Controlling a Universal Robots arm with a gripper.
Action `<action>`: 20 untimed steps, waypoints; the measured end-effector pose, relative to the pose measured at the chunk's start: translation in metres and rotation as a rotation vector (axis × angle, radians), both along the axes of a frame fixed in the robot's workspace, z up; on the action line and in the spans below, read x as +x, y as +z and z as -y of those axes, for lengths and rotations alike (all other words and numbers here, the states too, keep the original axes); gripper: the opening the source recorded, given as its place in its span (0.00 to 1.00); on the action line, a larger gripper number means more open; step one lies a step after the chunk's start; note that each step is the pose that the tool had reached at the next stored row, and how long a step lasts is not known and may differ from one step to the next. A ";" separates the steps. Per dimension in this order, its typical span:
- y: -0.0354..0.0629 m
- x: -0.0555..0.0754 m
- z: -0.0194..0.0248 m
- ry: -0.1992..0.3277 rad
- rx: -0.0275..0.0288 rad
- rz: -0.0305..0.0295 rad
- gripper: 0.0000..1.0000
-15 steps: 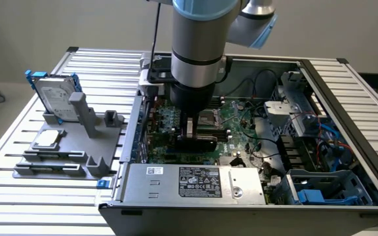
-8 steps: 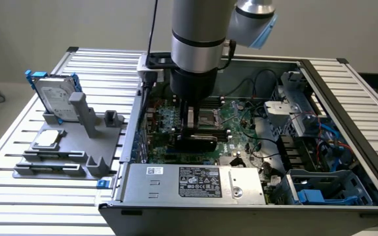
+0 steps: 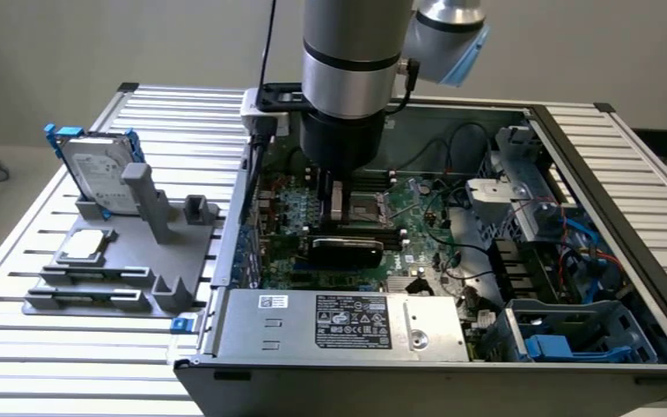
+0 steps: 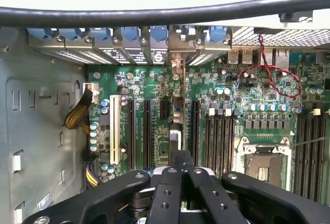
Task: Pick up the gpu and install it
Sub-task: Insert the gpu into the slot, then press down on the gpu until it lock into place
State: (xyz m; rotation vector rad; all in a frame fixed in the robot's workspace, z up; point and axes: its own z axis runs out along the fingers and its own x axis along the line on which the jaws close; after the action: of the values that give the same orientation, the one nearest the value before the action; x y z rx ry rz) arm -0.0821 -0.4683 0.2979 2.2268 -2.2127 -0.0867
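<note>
The gpu (image 3: 346,250) stands on edge inside the open computer case, its black rounded cooler facing the exterior camera, on the large green motherboard (image 3: 426,217). My gripper (image 3: 336,213) reaches straight down into the case, right over the card's upper edge. In the wrist view the black fingers (image 4: 167,193) are pressed together, so the gripper (image 4: 180,157) is shut. The gpu (image 4: 176,131) runs edge-on away from the fingertips, between the black slots, to its silver bracket (image 4: 178,62) at the rear wall. Whether the fingertips touch the card I cannot tell.
A grey fixture (image 3: 114,261) on the slatted table at the exterior view's left holds a silver hard drive with blue rails (image 3: 96,169). Inside the case are a power supply (image 3: 346,321), drive cages (image 3: 542,200), cables and the processor socket (image 4: 263,165). A black cable (image 4: 154,15) crosses the wrist view.
</note>
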 end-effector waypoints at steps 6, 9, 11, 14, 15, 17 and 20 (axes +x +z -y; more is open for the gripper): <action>0.0001 0.000 0.0000 0.000 -0.0001 -0.0001 0.11; 0.0000 0.000 0.0000 0.000 -0.0001 0.0000 0.11; 0.0000 0.000 0.0000 0.000 -0.0001 0.0000 0.11; 0.0001 0.000 0.0000 0.000 -0.0001 -0.0001 0.11; 0.0000 0.000 0.0000 0.000 -0.0001 -0.0001 0.11; -0.0001 0.000 -0.0003 0.000 -0.0002 0.0002 0.11; -0.0027 -0.002 -0.0030 0.000 0.0000 0.0030 0.11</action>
State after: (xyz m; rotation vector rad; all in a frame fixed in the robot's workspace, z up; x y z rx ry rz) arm -0.0846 -0.4654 0.2952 2.2284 -2.2143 -0.0835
